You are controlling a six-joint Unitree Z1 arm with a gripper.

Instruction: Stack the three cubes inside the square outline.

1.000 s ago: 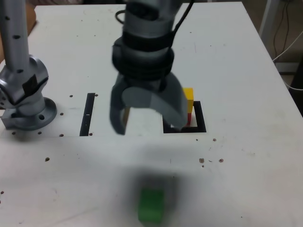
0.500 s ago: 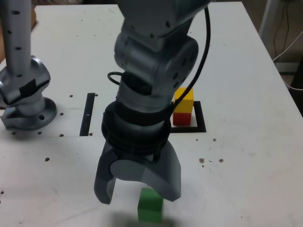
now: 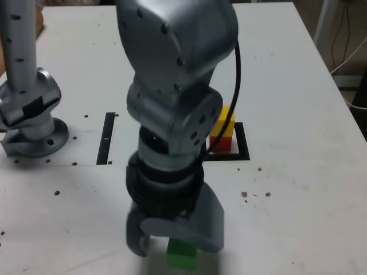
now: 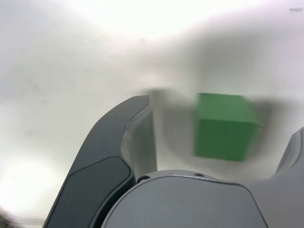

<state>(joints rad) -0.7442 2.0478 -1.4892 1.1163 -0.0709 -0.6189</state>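
The green cube [image 3: 182, 255] [image 4: 224, 126] rests on the white table near the bottom of the exterior view. My gripper [image 3: 172, 243] [image 4: 223, 133] hangs low over it, open, with one finger on each side of the cube and neither finger touching it. Further back, the yellow cube [image 3: 223, 122] sits on the red cube [image 3: 220, 141] inside the square outline [image 3: 243, 150]. My arm hides the outline's side toward the exterior view's left.
A thin black strip [image 3: 106, 138] lies on the table at the exterior view's left of the arm. The grey arm base [image 3: 30, 117] stands at the far left. The exterior view's bottom edge is close below the green cube.
The gripper has travelled from above the square outline toward the bottom of the exterior view and come down around the green cube. It stayed open throughout. The cubes have not moved.
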